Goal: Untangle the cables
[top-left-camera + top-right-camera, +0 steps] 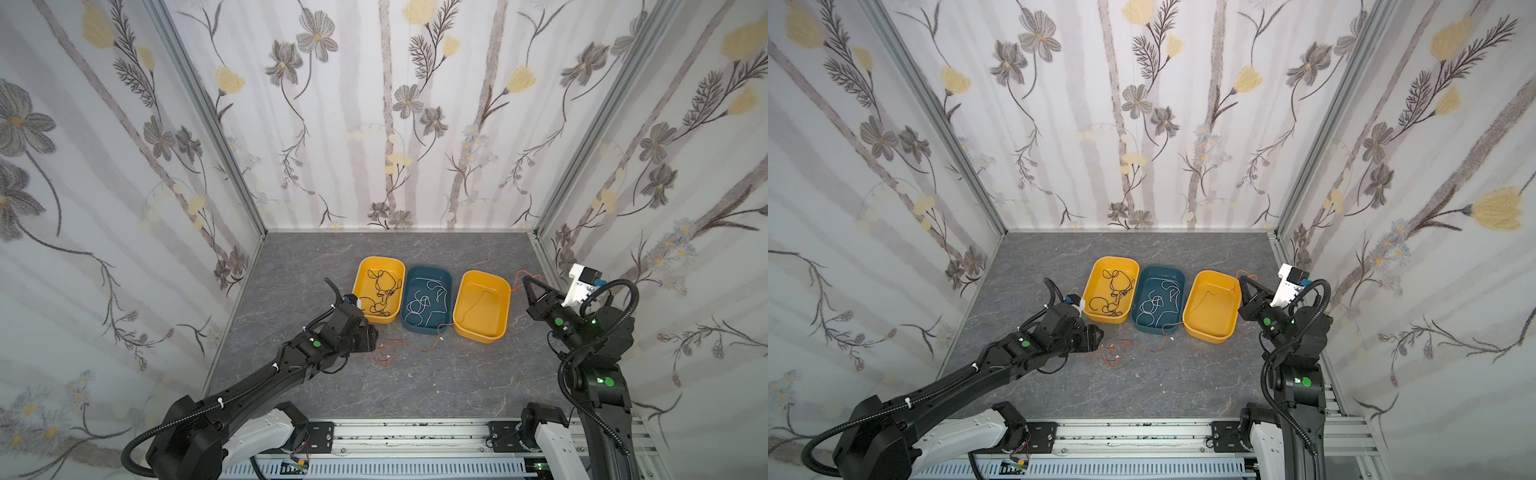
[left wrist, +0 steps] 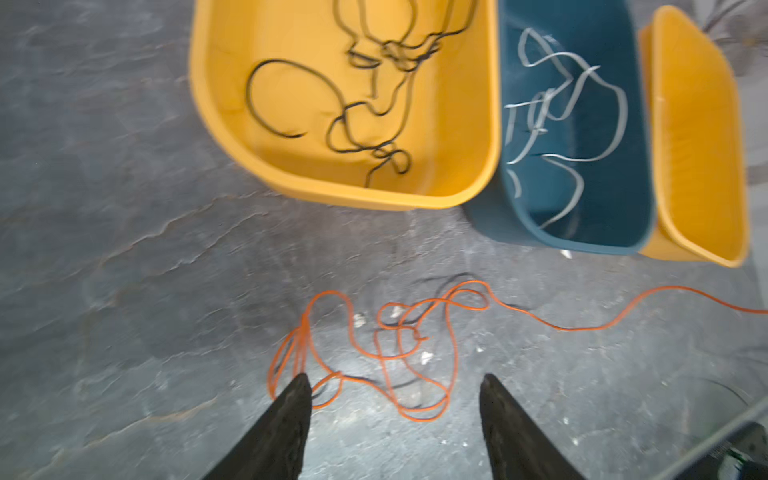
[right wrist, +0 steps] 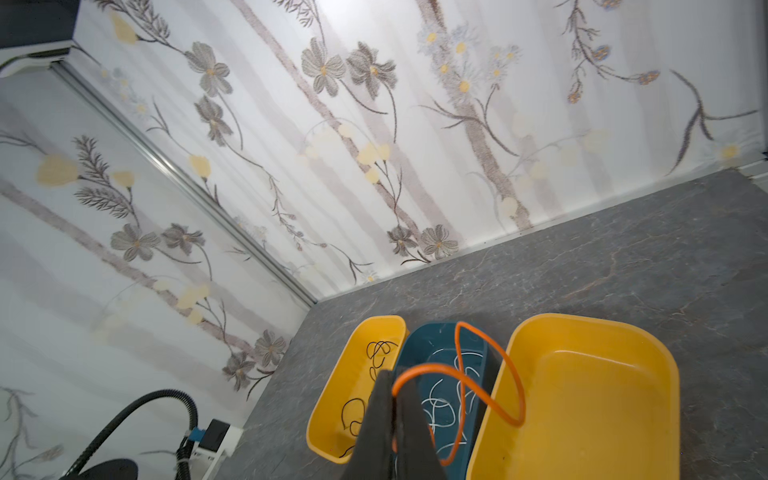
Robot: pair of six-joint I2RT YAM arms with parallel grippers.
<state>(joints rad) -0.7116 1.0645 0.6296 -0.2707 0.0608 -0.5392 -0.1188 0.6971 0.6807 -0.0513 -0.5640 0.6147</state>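
Orange cable (image 2: 304, 336) is unsorted: its knotted bundle lies on the worktop (image 2: 124, 249), with one stretch clamped in the right pincer (image 3: 394, 386). The left pincer (image 2: 395, 380) stands apart above the bundle. Black cables (image 2: 249, 93) already lie in a yellow tray (image 2: 291, 166), white cables (image 2: 624, 112) in the blue tray (image 2: 615, 216).

You've got three trays in a row on the desk (image 1: 415, 386) | left tray (image 1: 380, 258): cable bundle (image 1: 386, 294) in it | middle tray (image 1: 430, 268): cable heap (image 1: 415, 306) in it | right tray (image 1: 484, 320): strand (image 1: 482, 292) across it | loose tangle (image 1: 384, 355) on desk before left tray
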